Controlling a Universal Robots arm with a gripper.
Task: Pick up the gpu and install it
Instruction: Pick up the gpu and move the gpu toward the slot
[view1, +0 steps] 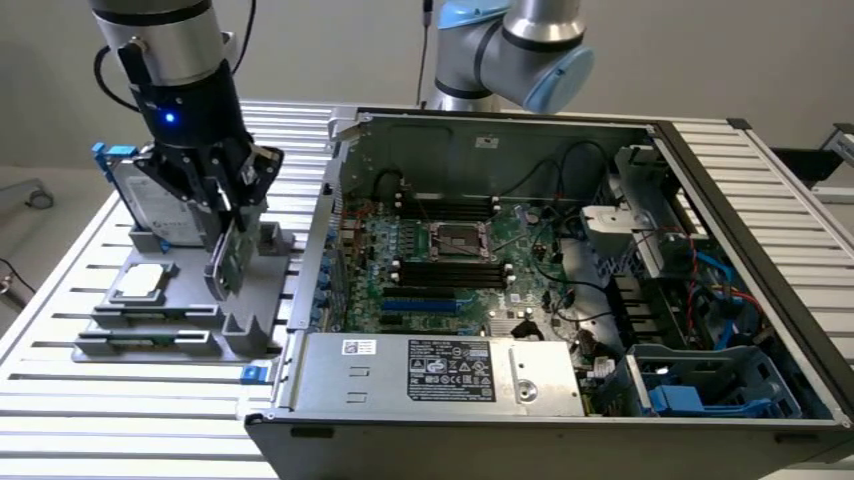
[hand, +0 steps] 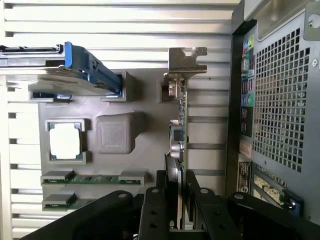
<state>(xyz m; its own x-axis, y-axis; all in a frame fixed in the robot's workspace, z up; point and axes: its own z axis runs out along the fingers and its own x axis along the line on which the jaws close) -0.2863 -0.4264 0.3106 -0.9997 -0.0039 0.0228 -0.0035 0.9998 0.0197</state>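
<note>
The jaws pinch the gpu (hand: 178, 125) by both flat faces at one end. The card hangs on edge above the gray holder's (hand: 150, 95) edge nearest the open computer case (view1: 534, 445). A narrow strip of slatted surface (view1: 107, 410) separates the holder from the case wall. On the card's other side a raised gray block sits close. At the holder's far edge leans a hard drive (view1: 147, 195) in a blue frame. The power supply (view1: 441, 370) carries labels, but their print is too small to read.
</note>
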